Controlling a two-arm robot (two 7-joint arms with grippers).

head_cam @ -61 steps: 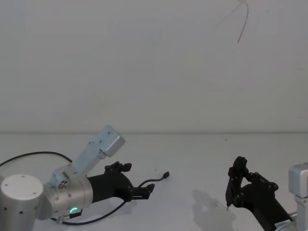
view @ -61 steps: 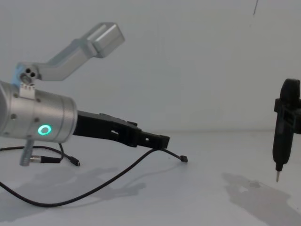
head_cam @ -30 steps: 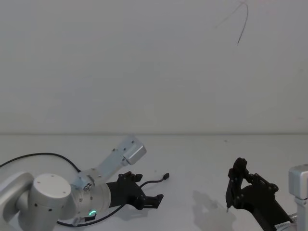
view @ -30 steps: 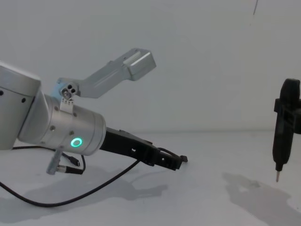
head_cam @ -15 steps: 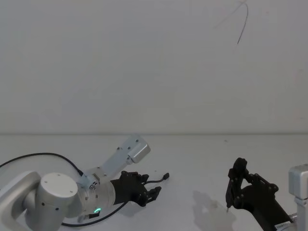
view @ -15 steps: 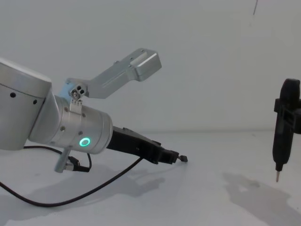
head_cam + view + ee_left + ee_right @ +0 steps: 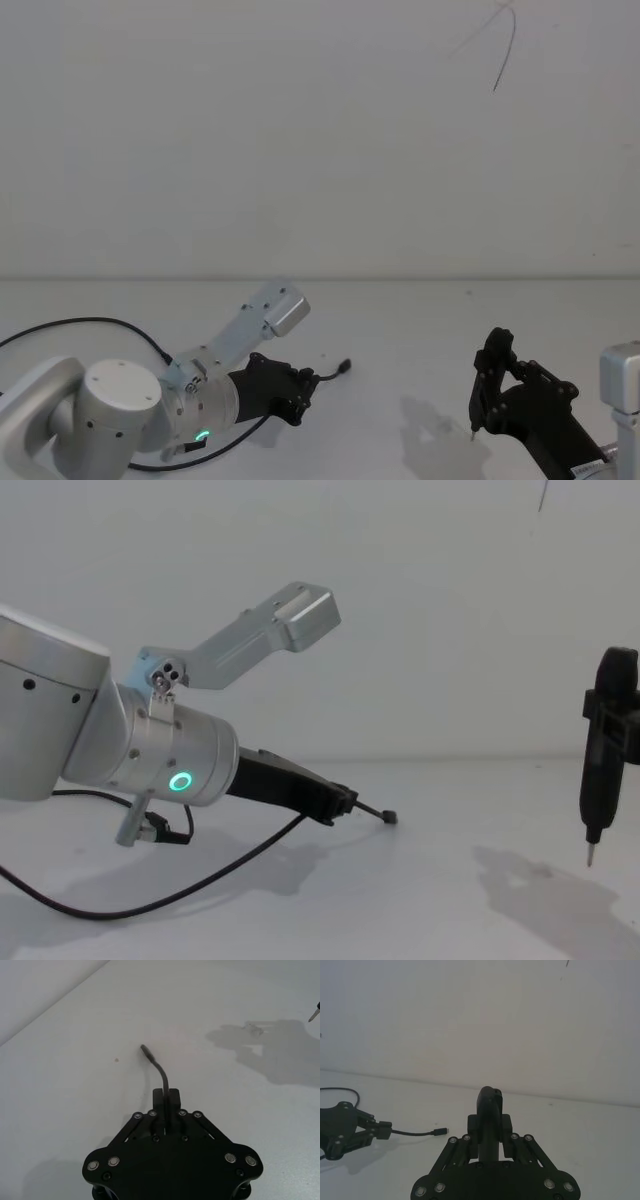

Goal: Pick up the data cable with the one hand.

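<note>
Closest in, the left arm's fat silver wrist (image 7: pixel 160 760) with the green ring (image 7: pixel 180 782) lit up sits low over the white worktop (image 7: pixel 420 900). The left claw (image 7: pixel 166 1094) sticking out of it is pinched all the way down, with the data cable (image 7: pixel 162 1071) clamped between its fingertips. Behind the claw, the cable droops onto the worktop and trails off in a long loop to the robot's left, passing under the arm. Past the fingertips a short curved bit pokes forward and ends in the little plug (image 7: pixel 388 817). It's right down by the worktop, but I honestly can't tell if it's touching. Well off to the right, the right claw (image 7: pixel 490 1120) is closed around a pointed black tool (image 7: pixel 603 765), held upright with its tip hanging just above the worktop. Behind all that is a plain white wall (image 7: pixel 320 140).
</note>
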